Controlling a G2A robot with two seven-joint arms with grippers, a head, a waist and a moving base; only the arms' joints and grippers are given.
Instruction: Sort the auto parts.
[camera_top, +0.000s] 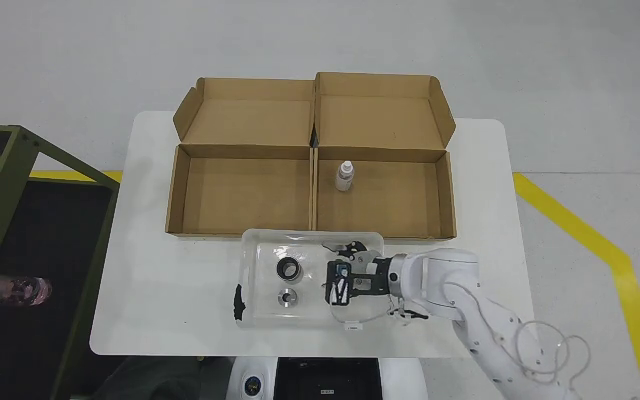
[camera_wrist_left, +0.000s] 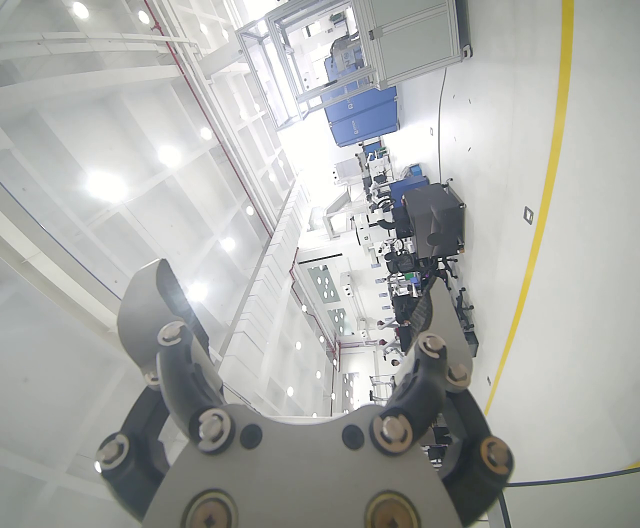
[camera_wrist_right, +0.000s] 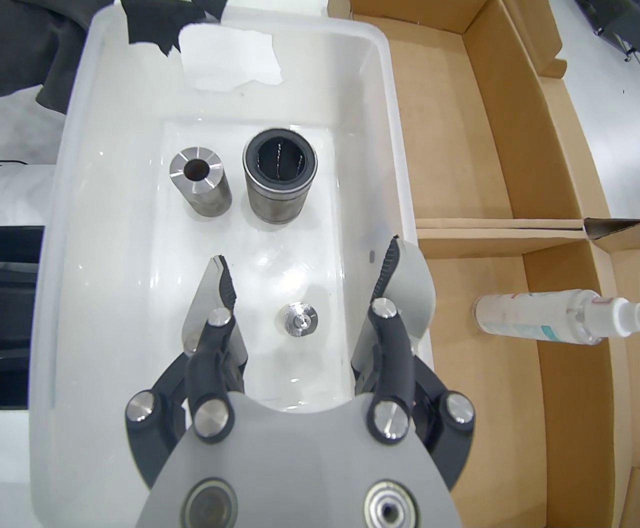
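Right gripper (camera_wrist_right: 306, 260) above clear bin (camera_wrist_right: 387, 165) on white desk (camera_top: 480, 300), fingers spread, small metal stud (camera_wrist_right: 298, 319) below between them, bearing (camera_wrist_right: 279, 172) and steel sleeve (camera_wrist_right: 200, 182) upright side by side in bin, bottle (camera_wrist_right: 540, 317) standing in cardboard box (camera_wrist_right: 500, 425), left gripper (camera_wrist_left: 297, 277) fingers spread.

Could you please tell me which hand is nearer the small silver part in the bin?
Right. The right hand hangs open over the small silver part; the left hand points away into the hall.
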